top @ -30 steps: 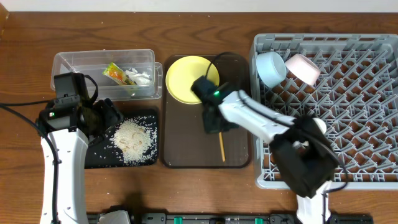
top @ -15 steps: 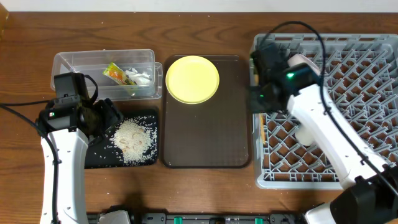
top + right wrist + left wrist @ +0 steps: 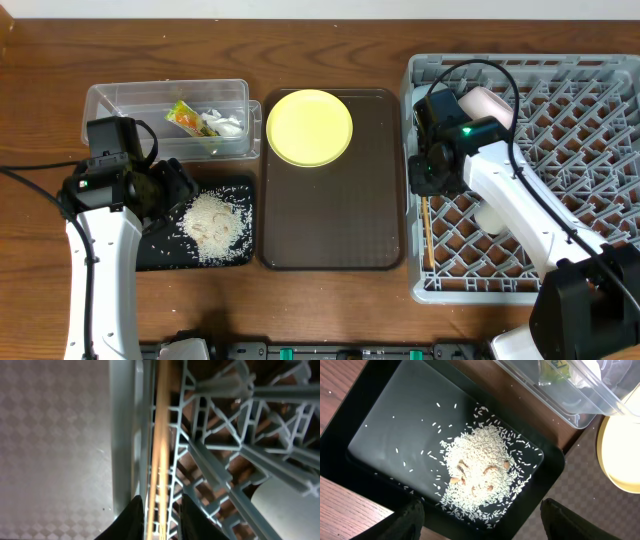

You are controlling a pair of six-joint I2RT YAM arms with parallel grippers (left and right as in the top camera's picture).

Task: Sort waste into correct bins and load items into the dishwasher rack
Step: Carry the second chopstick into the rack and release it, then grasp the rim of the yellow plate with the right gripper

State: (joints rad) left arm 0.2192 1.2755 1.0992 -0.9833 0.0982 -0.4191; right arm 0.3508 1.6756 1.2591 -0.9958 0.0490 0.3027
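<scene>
Bearing the dishwasher rack [image 3: 560,63], the table [image 3: 330,310] looks like brown wood.

Below the yellow plate [image 3: 310,127] the brown tray [image 3: 335,215] lies open; rack pegs [image 3: 560,170] seemingly crowd chopsticks [image 3: 428,235].

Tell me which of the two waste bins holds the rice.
The shallow black tray, below the clear tub in the overhead view: loose rice is heaped on it. The tub holds the snack wrapper and crumpled paper instead.
</scene>
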